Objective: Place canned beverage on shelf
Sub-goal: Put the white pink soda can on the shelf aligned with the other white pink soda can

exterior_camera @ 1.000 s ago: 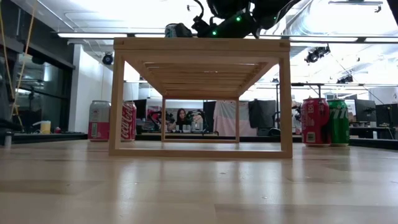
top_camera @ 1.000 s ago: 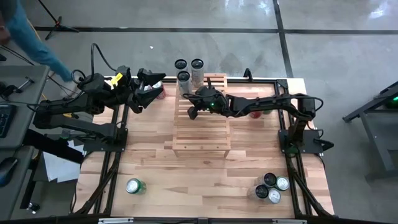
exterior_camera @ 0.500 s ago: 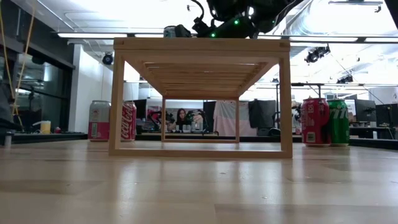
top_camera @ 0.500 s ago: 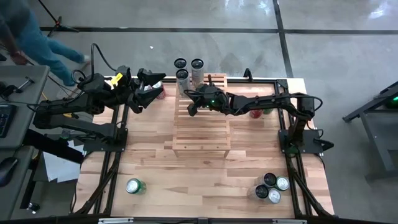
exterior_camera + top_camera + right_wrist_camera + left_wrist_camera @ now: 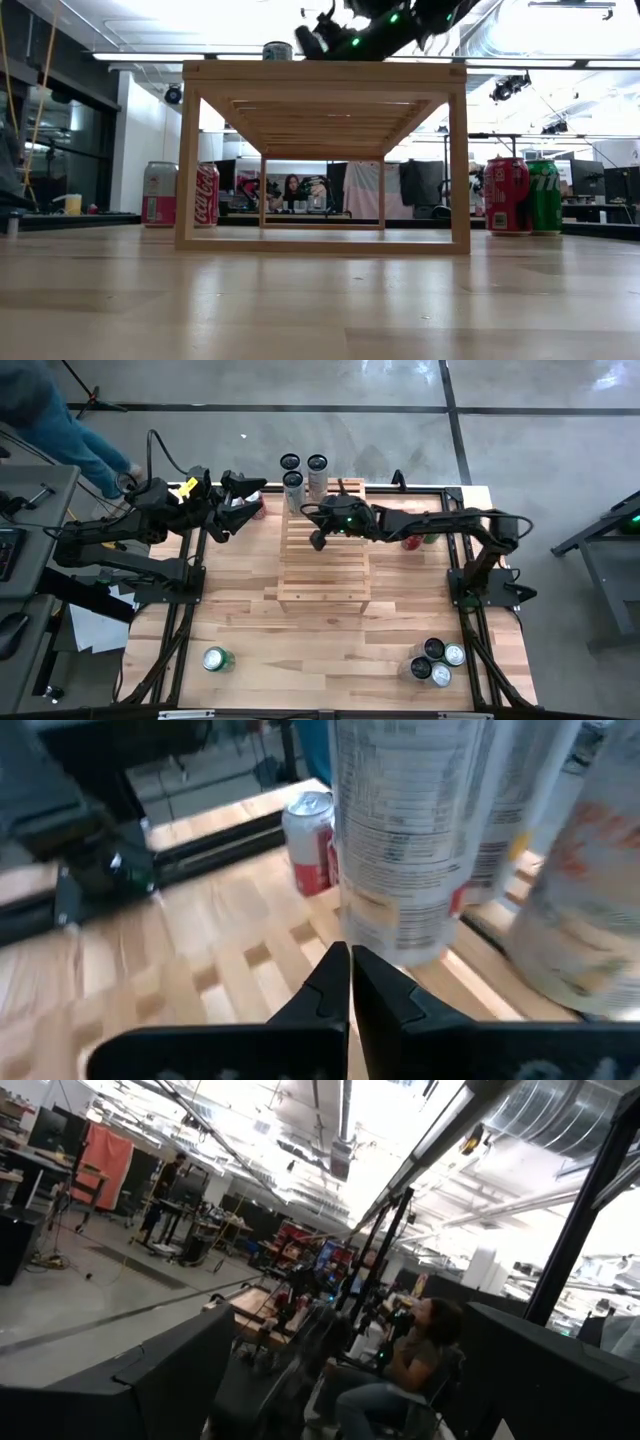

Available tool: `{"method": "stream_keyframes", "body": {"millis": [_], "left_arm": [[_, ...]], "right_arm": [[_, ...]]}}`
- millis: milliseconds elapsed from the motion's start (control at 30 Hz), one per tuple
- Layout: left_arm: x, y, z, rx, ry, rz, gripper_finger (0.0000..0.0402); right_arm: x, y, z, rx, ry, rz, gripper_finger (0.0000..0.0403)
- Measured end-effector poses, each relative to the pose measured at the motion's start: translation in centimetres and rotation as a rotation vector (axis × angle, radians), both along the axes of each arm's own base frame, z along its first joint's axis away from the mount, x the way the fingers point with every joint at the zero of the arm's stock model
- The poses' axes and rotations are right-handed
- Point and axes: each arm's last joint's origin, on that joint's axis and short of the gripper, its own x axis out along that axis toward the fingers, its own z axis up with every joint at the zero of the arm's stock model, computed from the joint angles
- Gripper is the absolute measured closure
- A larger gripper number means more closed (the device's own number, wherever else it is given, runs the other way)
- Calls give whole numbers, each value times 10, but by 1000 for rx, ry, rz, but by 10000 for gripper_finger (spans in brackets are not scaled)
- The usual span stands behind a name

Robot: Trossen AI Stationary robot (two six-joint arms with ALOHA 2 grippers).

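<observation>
The pale slatted shelf [image 5: 323, 555] stands mid-table. Three tall cans stand at its far end; the nearest is a tall silver can [image 5: 294, 483], whose top also shows in the low view [image 5: 278, 50]. My right gripper [image 5: 318, 539] is shut and hovers over the shelf's far part, just to the right of that can [image 5: 410, 830]. The low view shows a small gap between the right gripper [image 5: 305, 40] and the can. My left gripper [image 5: 248, 503] is open and raised at the far left; in its wrist view the left gripper [image 5: 350, 1390] faces the room.
A pink can [image 5: 160, 194] and a red can [image 5: 206, 195] stand on the table left of the shelf, a red can [image 5: 508, 195] and a green can [image 5: 545, 196] to its right. One green can [image 5: 215, 658] lies near left; several cans [image 5: 435, 660] cluster near right. A person [image 5: 60, 420] moves beyond the far left corner.
My right gripper has risen and drawn back a little toward the table's right edge, away from the tall silver can, rolling slightly and staying shut. The can stays upright on the shelf. The person at the far left has shifted about.
</observation>
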Motion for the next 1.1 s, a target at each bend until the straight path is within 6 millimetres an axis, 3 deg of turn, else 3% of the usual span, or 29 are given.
{"method": "stream_keyframes", "body": {"millis": [400, 567, 733, 933, 1100], "left_arm": [[-3, -1, -22, 57, 229, -9, 20], [11, -1, -61, 21, 169, -47, 20], [13, -1, -102, -106, 74, -89, 20], [13, 2, -133, -217, 241, 11, 20], [13, 3, -136, -204, 278, 25, 20]], "right_arm": [[-90, 20, 78, -11, 104, 98, 403], [-127, 29, 100, 24, 91, 110, 403], [-156, 44, 114, 61, 85, 132, 403], [-174, 61, 122, 74, 67, 171, 403], [-176, 65, 124, 76, 56, 187, 403]]}}
